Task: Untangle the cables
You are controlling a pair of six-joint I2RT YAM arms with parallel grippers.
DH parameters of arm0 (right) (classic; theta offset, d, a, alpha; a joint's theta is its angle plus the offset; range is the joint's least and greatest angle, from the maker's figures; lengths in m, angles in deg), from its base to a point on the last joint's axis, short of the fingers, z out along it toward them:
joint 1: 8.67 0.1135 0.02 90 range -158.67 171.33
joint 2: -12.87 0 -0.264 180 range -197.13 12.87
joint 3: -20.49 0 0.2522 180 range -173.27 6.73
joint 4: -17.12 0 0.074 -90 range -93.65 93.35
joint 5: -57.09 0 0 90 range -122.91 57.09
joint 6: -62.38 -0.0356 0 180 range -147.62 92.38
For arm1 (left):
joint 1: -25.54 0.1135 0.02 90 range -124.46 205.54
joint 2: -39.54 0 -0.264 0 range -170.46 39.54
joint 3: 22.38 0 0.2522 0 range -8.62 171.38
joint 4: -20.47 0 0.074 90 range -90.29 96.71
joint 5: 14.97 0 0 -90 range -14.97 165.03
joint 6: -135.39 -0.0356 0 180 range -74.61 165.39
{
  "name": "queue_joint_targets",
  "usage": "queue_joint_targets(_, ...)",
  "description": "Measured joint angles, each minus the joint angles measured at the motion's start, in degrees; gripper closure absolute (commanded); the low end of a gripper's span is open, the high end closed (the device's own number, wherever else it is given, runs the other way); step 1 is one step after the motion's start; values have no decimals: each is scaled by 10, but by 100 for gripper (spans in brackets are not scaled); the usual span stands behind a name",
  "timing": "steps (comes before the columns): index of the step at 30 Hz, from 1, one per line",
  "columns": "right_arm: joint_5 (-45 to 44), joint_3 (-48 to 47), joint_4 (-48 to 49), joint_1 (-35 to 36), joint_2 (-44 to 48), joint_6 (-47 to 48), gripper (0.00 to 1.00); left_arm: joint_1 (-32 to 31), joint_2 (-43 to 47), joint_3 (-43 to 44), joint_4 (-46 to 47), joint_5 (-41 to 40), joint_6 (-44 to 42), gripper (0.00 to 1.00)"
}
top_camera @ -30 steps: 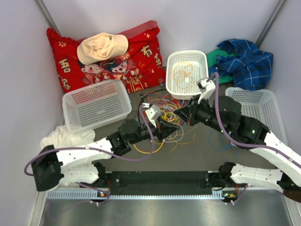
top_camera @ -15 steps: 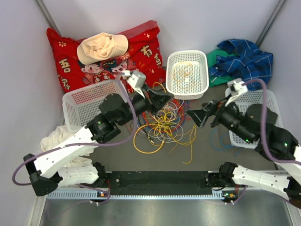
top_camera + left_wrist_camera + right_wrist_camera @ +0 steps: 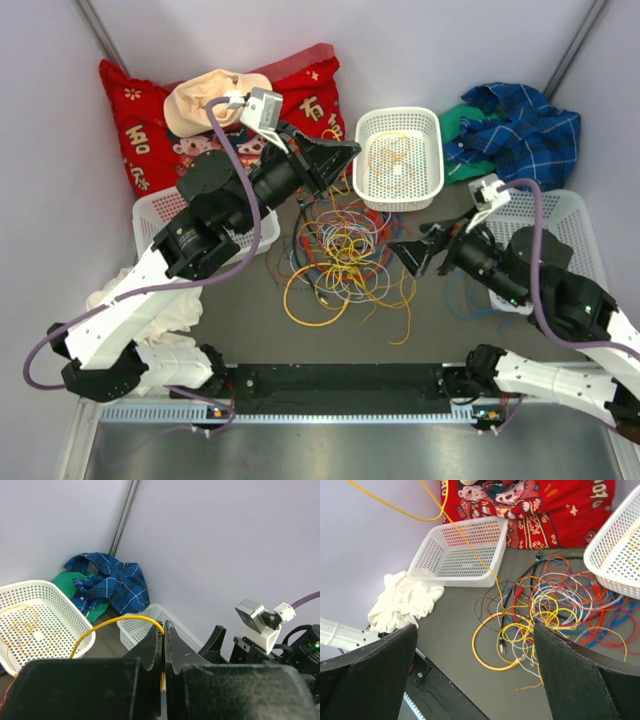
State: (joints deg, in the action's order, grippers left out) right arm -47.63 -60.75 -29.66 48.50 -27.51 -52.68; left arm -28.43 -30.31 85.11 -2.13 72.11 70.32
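table (image 3: pixel 240 330): grey top; everything i work with sits on it.
red cushion (image 3: pixel 300 110): far left against the wall, with a cream cloth (image 3: pixel 195 105) on top of it.
cables (image 3: pixel 345 250): loose tangle at the middle of the table, just near of the far basket; i see yellow, red, blue, white, orange and black loops overlapping.
left basket (image 3: pixel 150 205): white, left of the tangle, partly hidden under my left arm.
right basket (image 3: pixel 570 210): white, at the right edge, behind my right arm.
far basket (image 3: pixel 398 112): white, far side of the tangle, with a few thin orange coils inside.
blue plaid cloth (image 3: pixel 520 120): far right corner, bunched.
white cloth (image 3: pixel 130 290): crumpled at the near left.
left gripper (image 3: pixel 345 152): raised over the far edge of the tangle, fingers pressed together on a yellow cable (image 3: pixel 110 625).
right gripper (image 3: pixel 405 256): right of the tangle, fingers spread wide, gripping nothing.
yellow cable: runs slack from the tangle up to my left fingers.
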Motion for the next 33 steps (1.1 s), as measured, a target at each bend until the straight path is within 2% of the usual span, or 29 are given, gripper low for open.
queue_joint_targets(4, 18, 20, 49, 0, -28, 16, 6, 0, -20, 25, -13, 1, 7, 100)
queue_joint_targets(10, 15, 97, 153, 0, -82, 59, 7, 0, -29, 36, -18, 7, 17, 100)
queue_joint_targets(15, -11, 143, 249, 0, -182, 107, 10, 0, -29, 37, -20, 7, 23, 100)
queue_joint_targets(18, -23, 145, 290, -3, -234, 122, 18, 0, -28, 37, -19, 7, 27, 100)
queue_joint_targets(20, -33, 138, 310, -7, -263, 125, 47, 0, -27, 37, -19, 7, 30, 100)
queue_joint_targets(21, -39, 133, 319, -10, -277, 125, 73, 0, -27, 36, -19, 7, 31, 100)
queue_joint_targets(23, -48, 129, 337, -14, -292, 130, 98, 0, -25, 34, -19, 7, 33, 100)
queue_joint_targets(30, -61, 123, 328, -16, -263, 110, 100, 0, 5, 2, -23, -15, 27, 100)
queue_joint_targets(31, -67, 111, 308, -16, -254, 108, 100, 0, 15, -11, -23, -29, 25, 96)
queue_joint_targets(32, -71, 99, 289, -16, -247, 106, 100, 0, 26, -28, -21, -43, 24, 64)
queue_joint_targets(33, -78, 80, 266, -16, -240, 105, 100, 0, 38, -47, -20, -61, 23, 51)
